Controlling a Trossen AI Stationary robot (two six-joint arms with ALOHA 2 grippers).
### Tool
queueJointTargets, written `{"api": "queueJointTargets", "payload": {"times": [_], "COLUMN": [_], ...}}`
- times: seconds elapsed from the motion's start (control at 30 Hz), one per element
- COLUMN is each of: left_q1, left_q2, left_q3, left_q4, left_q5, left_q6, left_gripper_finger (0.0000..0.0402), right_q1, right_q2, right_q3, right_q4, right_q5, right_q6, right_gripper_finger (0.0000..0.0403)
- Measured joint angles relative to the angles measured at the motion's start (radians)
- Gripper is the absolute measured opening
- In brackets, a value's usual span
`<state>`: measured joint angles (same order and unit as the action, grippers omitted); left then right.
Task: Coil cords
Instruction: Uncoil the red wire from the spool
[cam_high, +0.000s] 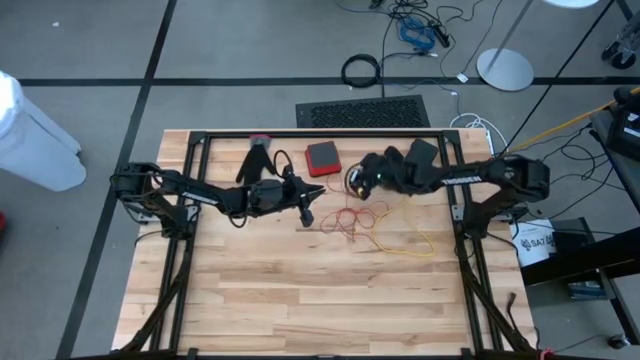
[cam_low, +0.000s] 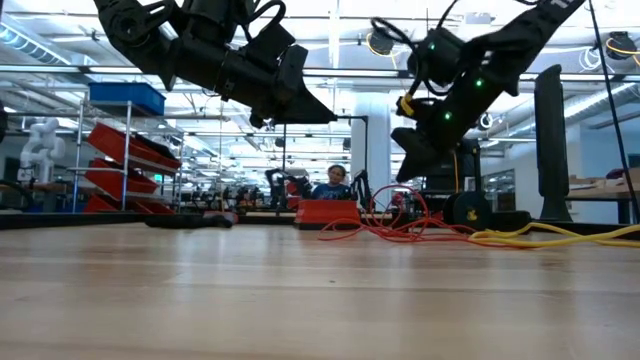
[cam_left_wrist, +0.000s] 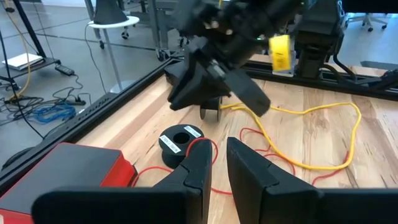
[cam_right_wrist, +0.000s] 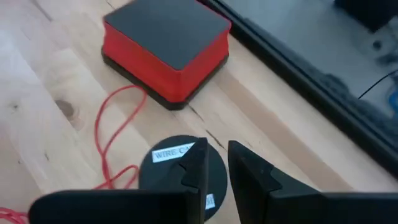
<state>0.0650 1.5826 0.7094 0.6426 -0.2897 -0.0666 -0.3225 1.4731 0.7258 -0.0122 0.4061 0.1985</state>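
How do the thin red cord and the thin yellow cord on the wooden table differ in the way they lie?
The thin red cord is bunched in small tangled loops near the table's middle; the thin yellow cord spreads in wider, open curves toward the right side. The red cord runs toward the black spool; the yellow cord runs up toward the right arm. Both lie loose, uncoiled.

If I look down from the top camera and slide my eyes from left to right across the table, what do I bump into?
Left gripper on its dark arm → square red box with a black top → thin red cord tangled on the wood → right gripper → long thin yellow cord.
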Motion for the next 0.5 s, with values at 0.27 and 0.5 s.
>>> {"api": "queueJointTargets", "payload": {"times": [0.27,0.5], "left_q1": [0.0,0.0], "left_q2": [0.0,0.0], "left_q3": [0.0,0.0], "left_q4": [0.0,0.0], "left_q5": [0.0,0.0], "left_q6": [0.0,0.0], "left_gripper_finger": [0.0057,0.0057], "right_q1": [-0.169,-0.227], "right_q2": [0.019,0.072], "right_q3": [0.0,0.0], "right_q4": [-0.003,0.05], "right_q5": [-0.268,-0.354], "right_q6": [0.08,0.128], "right_gripper_finger": [0.0075,0.0133]}}
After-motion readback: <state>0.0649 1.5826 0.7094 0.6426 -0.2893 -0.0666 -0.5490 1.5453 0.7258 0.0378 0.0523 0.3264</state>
